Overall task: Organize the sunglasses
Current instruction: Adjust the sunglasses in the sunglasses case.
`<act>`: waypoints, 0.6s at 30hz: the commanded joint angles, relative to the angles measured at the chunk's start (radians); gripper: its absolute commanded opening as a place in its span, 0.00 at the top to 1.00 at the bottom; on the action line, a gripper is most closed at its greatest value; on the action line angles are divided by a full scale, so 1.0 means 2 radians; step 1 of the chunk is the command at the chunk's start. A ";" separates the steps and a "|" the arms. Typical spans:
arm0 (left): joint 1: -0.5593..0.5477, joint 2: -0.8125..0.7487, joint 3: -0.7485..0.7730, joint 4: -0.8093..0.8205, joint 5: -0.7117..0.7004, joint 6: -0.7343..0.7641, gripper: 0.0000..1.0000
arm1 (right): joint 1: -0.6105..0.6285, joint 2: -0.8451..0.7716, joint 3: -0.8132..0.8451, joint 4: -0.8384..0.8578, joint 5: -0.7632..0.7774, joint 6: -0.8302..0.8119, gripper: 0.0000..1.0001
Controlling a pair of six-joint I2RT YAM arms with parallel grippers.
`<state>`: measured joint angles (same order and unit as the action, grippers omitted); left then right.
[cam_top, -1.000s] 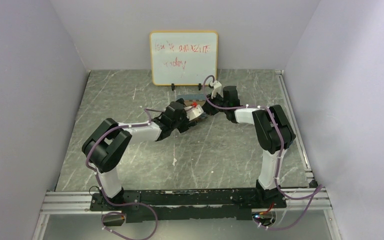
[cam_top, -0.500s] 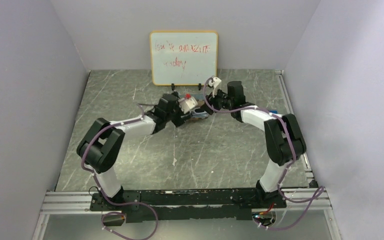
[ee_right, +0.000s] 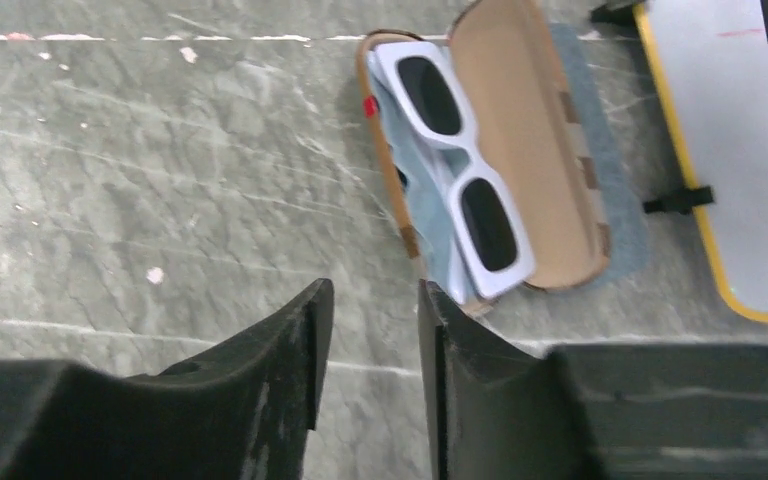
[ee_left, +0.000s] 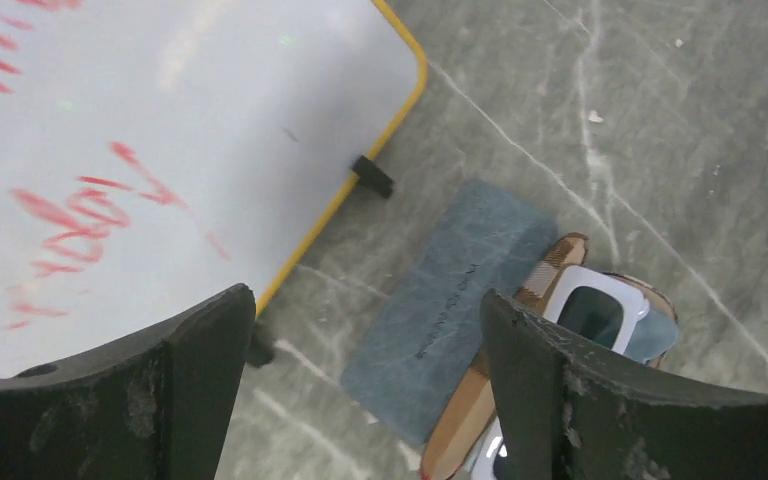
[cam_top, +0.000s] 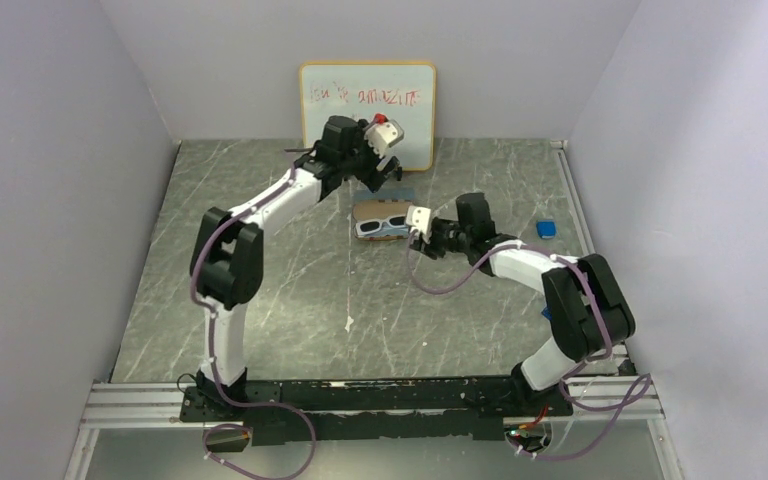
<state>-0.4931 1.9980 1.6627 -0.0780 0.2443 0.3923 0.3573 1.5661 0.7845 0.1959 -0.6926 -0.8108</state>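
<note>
While chunky white dark-lensed sunglasses (ee_right: 460, 175) lie in an open tan case (ee_right: 520, 120), left gripper (ee_left: 365, 335) gapes empty; right gripper (ee_right: 372, 300) holds its jaws slightly apart.

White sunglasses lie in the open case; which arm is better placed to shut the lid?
Left. The right end effector points at the open case holding the sunglasses, close beside it, jaws apart and empty. The left end effector hangs high by the whiteboard, on the side the lid must be swung from.
</note>
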 commanded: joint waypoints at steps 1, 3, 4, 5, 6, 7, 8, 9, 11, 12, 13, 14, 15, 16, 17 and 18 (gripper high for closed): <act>0.010 0.068 0.075 -0.097 0.072 -0.067 0.13 | 0.031 0.025 0.011 0.016 0.032 -0.005 0.64; 0.015 0.083 0.081 -0.093 0.089 -0.091 0.15 | 0.040 0.043 0.021 0.011 0.041 0.042 0.69; 0.017 0.087 0.081 -0.088 0.095 -0.098 0.16 | 0.048 0.049 0.021 0.010 0.048 0.055 0.70; 0.018 0.091 0.081 -0.088 0.099 -0.103 0.16 | 0.057 0.053 0.020 0.011 0.058 0.061 0.70; 0.019 0.095 0.082 -0.088 0.101 -0.106 0.17 | 0.065 0.058 0.016 0.013 0.063 0.061 0.71; 0.019 0.097 0.082 -0.089 0.103 -0.107 0.18 | 0.076 0.060 0.016 0.010 0.078 0.056 0.72; 0.019 0.099 0.081 -0.088 0.103 -0.108 0.19 | 0.084 0.062 0.015 0.015 0.089 0.054 0.72; 0.019 0.100 0.079 -0.088 0.103 -0.109 0.19 | 0.089 0.066 0.015 0.022 0.099 0.055 0.72; 0.019 0.101 0.077 -0.090 0.105 -0.109 0.20 | 0.097 0.080 0.026 0.033 0.137 0.060 0.73; 0.019 0.101 0.075 -0.091 0.106 -0.108 0.20 | 0.102 0.091 0.038 0.022 0.151 0.055 0.73; 0.020 0.101 0.073 -0.091 0.105 -0.107 0.20 | 0.108 0.101 0.049 0.013 0.166 0.048 0.74; 0.020 0.100 0.072 -0.091 0.104 -0.107 0.20 | 0.113 0.110 0.056 0.012 0.181 0.041 0.74; 0.020 0.100 0.070 -0.090 0.104 -0.106 0.20 | 0.118 0.117 0.059 0.012 0.191 0.036 0.74; 0.020 0.100 0.068 -0.088 0.104 -0.106 0.20 | 0.121 0.123 0.062 0.013 0.197 0.031 0.74; 0.020 0.099 0.067 -0.087 0.102 -0.107 0.19 | 0.124 0.128 0.064 0.014 0.201 0.028 0.74; 0.021 0.098 0.065 -0.084 0.101 -0.108 0.19 | 0.126 0.131 0.065 0.014 0.204 0.026 0.74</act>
<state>-0.4492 2.2189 1.7897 -0.2607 0.4213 0.1970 0.5907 1.8027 0.8734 0.2062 -0.3805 -0.7273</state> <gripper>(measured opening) 0.807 0.262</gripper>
